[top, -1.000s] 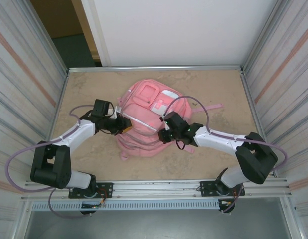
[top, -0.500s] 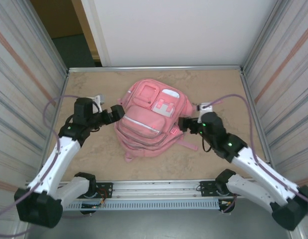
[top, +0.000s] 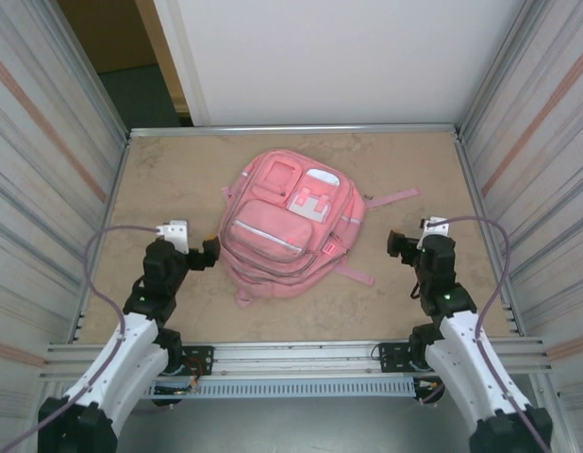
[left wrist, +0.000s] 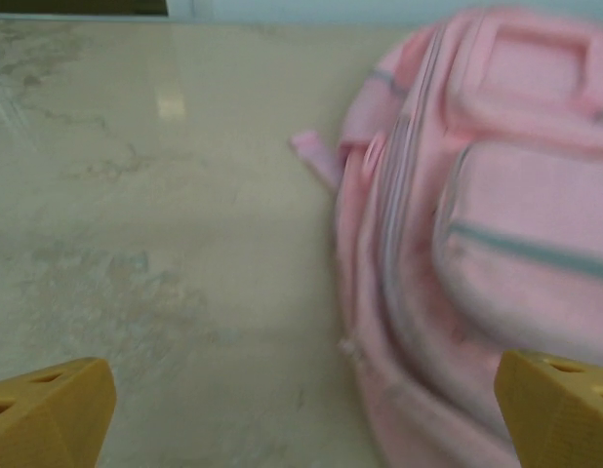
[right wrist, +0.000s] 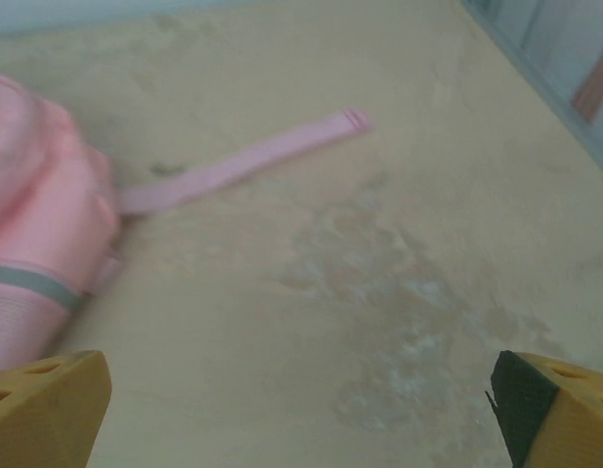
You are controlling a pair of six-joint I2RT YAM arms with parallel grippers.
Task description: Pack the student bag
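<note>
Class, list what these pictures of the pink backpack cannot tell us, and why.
Top external: the student bag's contents, hidden by its own fabric.
Left wrist: the bag's zips, blurred; its right side is cut off by the frame edge.
Right wrist: most of the bag, cut off at the left edge; the strap end is blurred.

Pink student bag [top: 287, 225] lying flat mid-table, front pockets up, zipped

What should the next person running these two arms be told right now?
Left gripper: open, empty, beside the bag's left edge, not touching.
Right gripper: open, empty, apart from the bag's right side.
Bag: flat in the middle of the table, front pockets up, one strap trailing right.
Done: zips look closed from above.
Left: probably nothing, but the contents can't be seen.
</note>
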